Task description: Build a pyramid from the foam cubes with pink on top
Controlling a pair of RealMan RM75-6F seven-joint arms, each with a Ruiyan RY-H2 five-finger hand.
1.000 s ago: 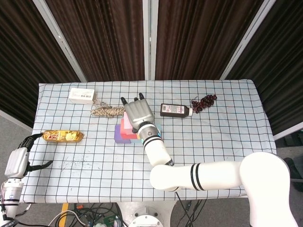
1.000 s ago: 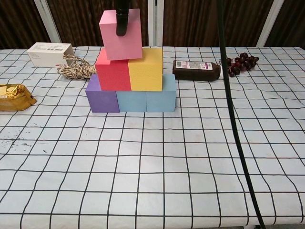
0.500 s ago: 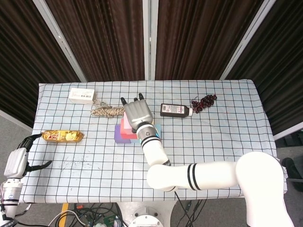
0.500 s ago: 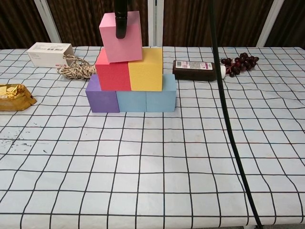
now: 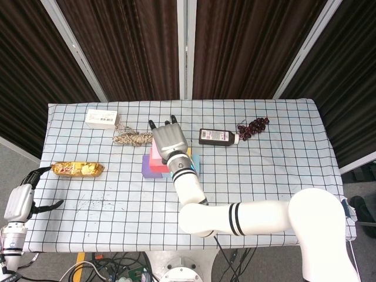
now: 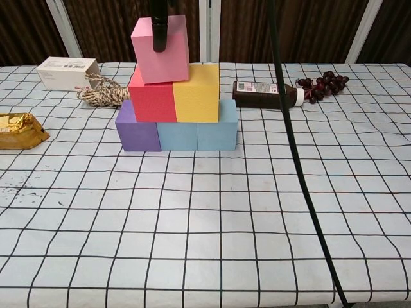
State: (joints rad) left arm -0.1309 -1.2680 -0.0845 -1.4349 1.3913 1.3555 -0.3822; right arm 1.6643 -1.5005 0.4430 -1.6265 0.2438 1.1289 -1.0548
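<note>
A pyramid of foam cubes stands mid-table: a purple cube (image 6: 136, 131) and two light blue cubes (image 6: 177, 136) (image 6: 217, 131) form the base, with a red cube (image 6: 151, 99) and a yellow cube (image 6: 198, 93) on them. The pink cube (image 6: 160, 54) sits slightly tilted on top, mostly over the red one. My right hand (image 5: 169, 143) grips it from above; one dark finger (image 6: 158, 29) lies across its front face. The hand covers most of the stack in the head view. My left hand (image 5: 20, 202) hangs off the table's left front corner, fingers apart and holding nothing.
A white box (image 6: 66, 72) and a rope coil (image 6: 103, 95) lie behind the stack to the left. A gold snack packet (image 6: 18, 130) lies at the left edge. A dark bottle (image 6: 263, 94) and grapes (image 6: 321, 85) lie to the right. A black cable (image 6: 302, 192) crosses the chest view.
The pink cube has shifted a little to the left on the stack with my right hand. The right arm's cable has swung left. The left hand has barely moved.
</note>
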